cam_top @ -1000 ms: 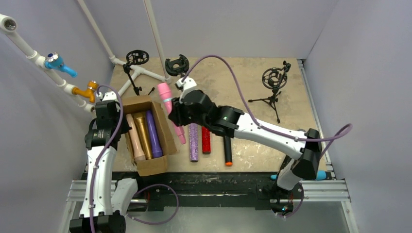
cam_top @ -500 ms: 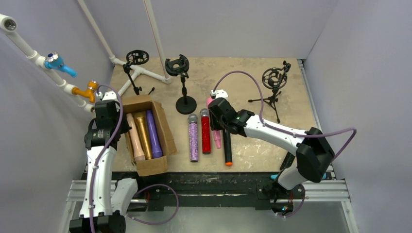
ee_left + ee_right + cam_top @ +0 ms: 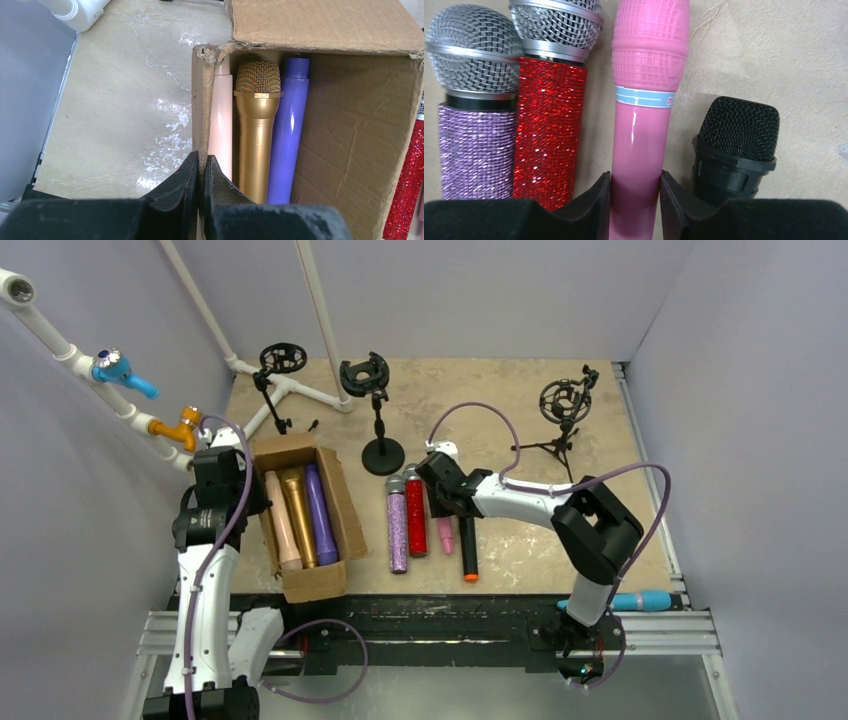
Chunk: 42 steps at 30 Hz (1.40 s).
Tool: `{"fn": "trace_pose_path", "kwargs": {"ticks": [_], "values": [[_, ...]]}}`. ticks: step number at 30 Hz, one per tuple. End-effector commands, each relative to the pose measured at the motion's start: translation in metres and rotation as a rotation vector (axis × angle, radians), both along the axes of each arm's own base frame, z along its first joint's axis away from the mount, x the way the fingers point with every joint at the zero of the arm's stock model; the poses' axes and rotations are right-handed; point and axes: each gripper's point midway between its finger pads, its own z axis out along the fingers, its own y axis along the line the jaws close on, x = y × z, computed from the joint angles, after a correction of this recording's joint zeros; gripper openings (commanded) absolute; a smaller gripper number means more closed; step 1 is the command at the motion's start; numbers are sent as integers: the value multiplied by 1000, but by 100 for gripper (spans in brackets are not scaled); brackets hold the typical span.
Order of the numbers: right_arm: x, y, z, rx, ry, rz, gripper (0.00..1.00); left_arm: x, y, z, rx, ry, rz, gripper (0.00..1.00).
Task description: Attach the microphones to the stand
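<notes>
The pink microphone (image 3: 646, 75) lies on the table between the red glitter microphone (image 3: 549, 115) and the black microphone (image 3: 736, 140). My right gripper (image 3: 635, 195) is shut on its handle, one finger on each side. In the top view the right gripper (image 3: 443, 502) is low over the row and the pink microphone (image 3: 445, 533) shows below it. A black round-base stand (image 3: 381, 454) is just behind the row, a tripod stand (image 3: 563, 405) at the back right and a third stand (image 3: 280, 365) at the back left. My left gripper (image 3: 201, 170) is shut on the cardboard box wall (image 3: 204, 100).
The cardboard box (image 3: 330, 575) holds peach (image 3: 221, 125), gold (image 3: 256, 125) and purple (image 3: 287, 130) microphones. A purple glitter microphone (image 3: 398, 530) lies left of the red one. White pipes (image 3: 320, 320) run along the back left. A blue object (image 3: 640, 598) lies by the right arm's base.
My right arm carried the pink microphone from beside the box to the right and set it down in the row between the red and black microphones. The left arm has not moved.
</notes>
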Motion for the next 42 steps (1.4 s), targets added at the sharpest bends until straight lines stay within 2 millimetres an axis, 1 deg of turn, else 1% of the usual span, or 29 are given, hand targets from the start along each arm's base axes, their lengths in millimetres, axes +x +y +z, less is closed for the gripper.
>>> {"fn": "trace_pose_path", "kwargs": {"ticks": [1,4,6,10,11,13,15,16,19,22,24,26,27,29,30,33,37,42], "values": [[20,16,14,50,-52,-22,8,14,-6,34,4,-134,-45,0],[20,18,20,54,-54,-9,27,13,-6,34,6,-137,-51,0],[23,18,31,59,-73,-6,43,14,-6,34,7,-137,-50,0],[26,22,60,86,-111,8,58,14,-6,33,3,-140,-46,0],[27,24,68,96,-120,10,60,14,-6,33,2,-142,-45,0],[28,27,87,119,-143,13,62,14,-6,34,0,-145,-43,0],[28,31,113,150,-180,17,62,14,-6,34,1,-145,-44,0],[27,37,126,172,-200,28,61,14,-6,35,1,-148,-43,0],[16,66,174,256,-278,87,58,13,-5,36,2,-152,-34,0],[-10,110,217,329,-328,178,56,12,-6,37,-1,-157,-30,0],[-30,143,236,371,-331,247,56,12,-6,37,-8,-161,-30,0],[-51,177,249,415,-321,322,55,12,-7,35,-14,-160,-29,0],[-60,191,252,438,-308,356,55,12,-8,34,-17,-160,-29,0],[-74,217,250,478,-277,416,55,12,-8,32,-21,-154,-31,0],[-81,232,242,489,-248,453,55,12,-9,31,-23,-151,-31,0],[-91,259,229,502,-204,510,55,11,-9,31,-27,-152,-33,0],[-88,280,208,484,-181,526,55,11,-10,32,-30,-154,-34,0],[-80,295,175,432,-160,521,55,10,-12,32,-37,-154,-38,0]]}}
